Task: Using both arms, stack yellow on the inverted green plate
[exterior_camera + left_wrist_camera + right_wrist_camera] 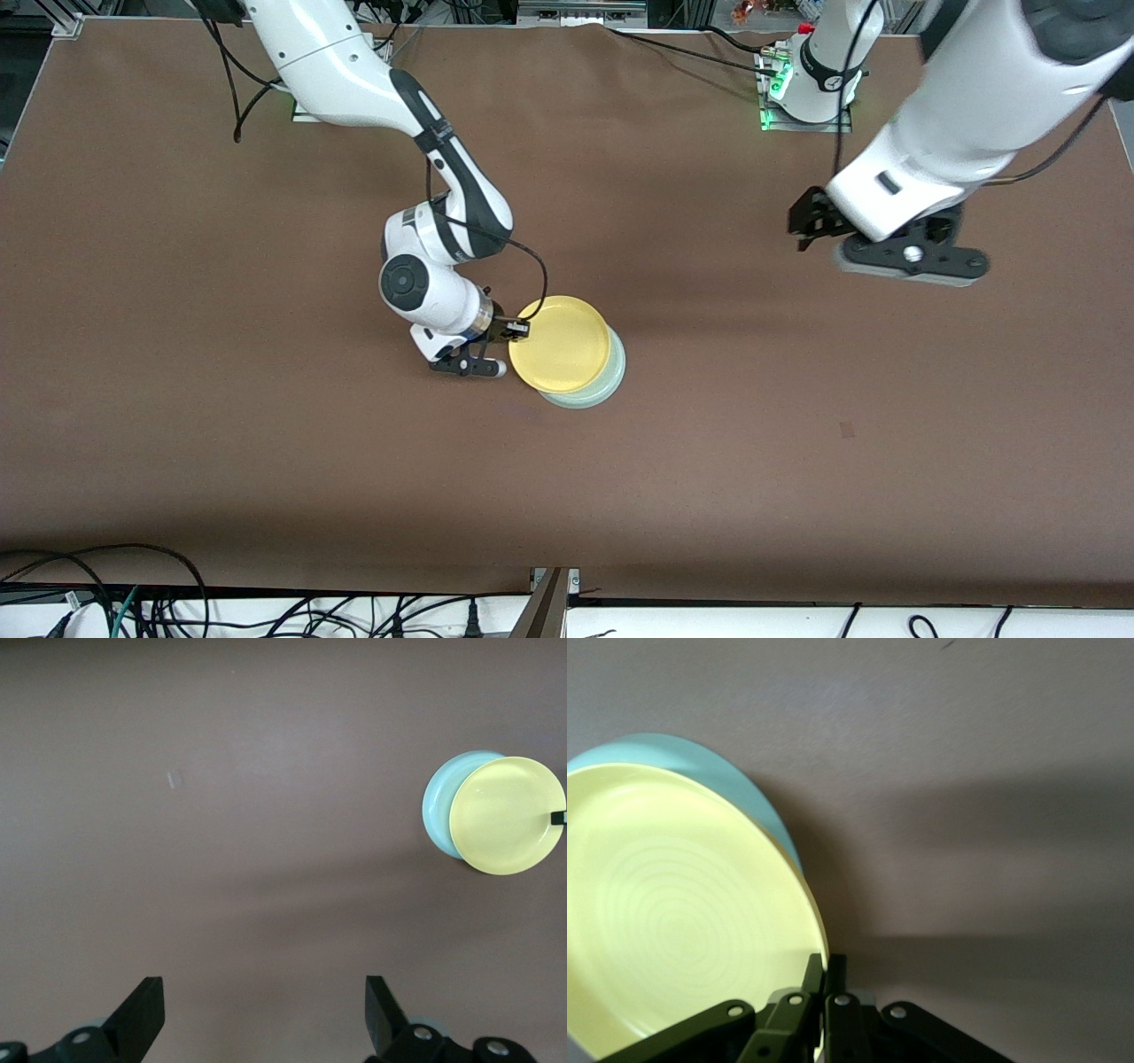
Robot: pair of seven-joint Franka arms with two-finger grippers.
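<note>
Cables (133, 602) trail along the table's edge nearest the front camera, off the brown table (797, 461) itself, and a small pale mark (848, 430) shows on the cloth toward the left arm's end. Nothing stands between the plates and either arm.

The yellow plate (560, 344) sits near the middle of the table, well away from every edge. It is round, shallow and bright, rim up, with faint concentric rings on its inner floor in the right wrist view. It lies over the green plate (601, 388), shifted toward the right arm's end, so a pale mint crescent shows on the side nearer the front camera and toward the left arm's end.

The right gripper (521, 330) is clenched on the yellow plate's rim at the side toward the right arm's end.

The left gripper (811, 232) hangs over bare table toward the left arm's end, well apart from the plates, its jaws released and spread wide, holding nothing.
</note>
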